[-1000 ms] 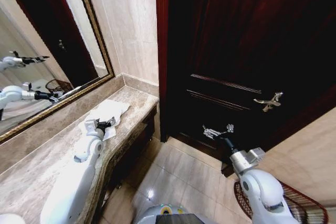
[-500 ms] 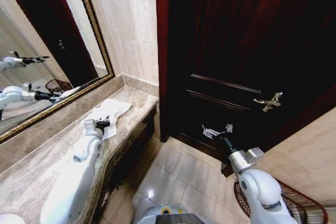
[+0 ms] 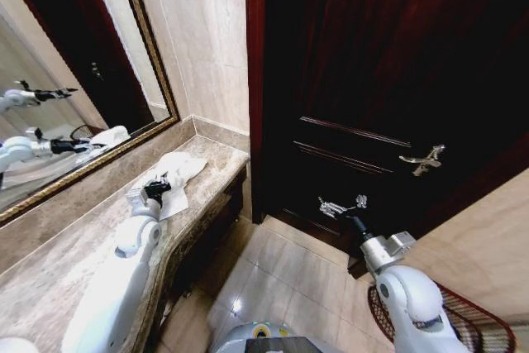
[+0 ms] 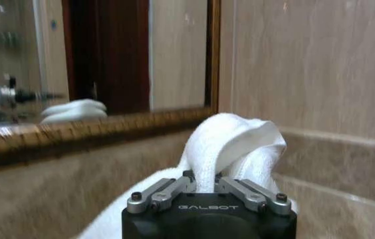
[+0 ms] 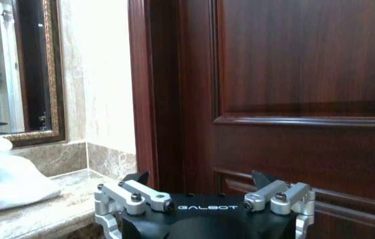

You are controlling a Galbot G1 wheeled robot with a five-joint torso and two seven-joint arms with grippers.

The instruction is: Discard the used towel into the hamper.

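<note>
**Towel pinched, hamper waiting on the far side**

Already the pick-up step looks to be in hand. The left hand [image 4: 205,188] has its two fingers pressed together on a fold of the white towel [image 4: 231,142], and the cloth bulges up in a soft loop just beyond the fingertips. In the head view the left hand [image 3: 154,190] sits low over the marble surface [image 3: 66,262], with the rest of the towel [image 3: 178,173] bunched up on the stone ahead of it and partly beneath it, close to the front edge. A gold-framed mirror [image 3: 50,80] runs along the wall beyond the hand and doubles the white heap.

The towel is thick, pale and rumpled, limp enough to drape. I judge that it will hang and trail once lifted, so the grip needs to hold more than a thin corner.

The right hand [image 3: 341,206] hovers in front of the dark wooden door [image 3: 388,64], well apart from the towel, fingers spread wide [image 5: 204,191] and holding nothing.

The hamper [image 3: 463,320] stands on the floor behind the right arm, a dark reddish open weave against the wall, far from the left hand. The next move, as I read it, calls for a clean lift off the surface, then a carry across the robot's front to the hamper's rim.
</note>
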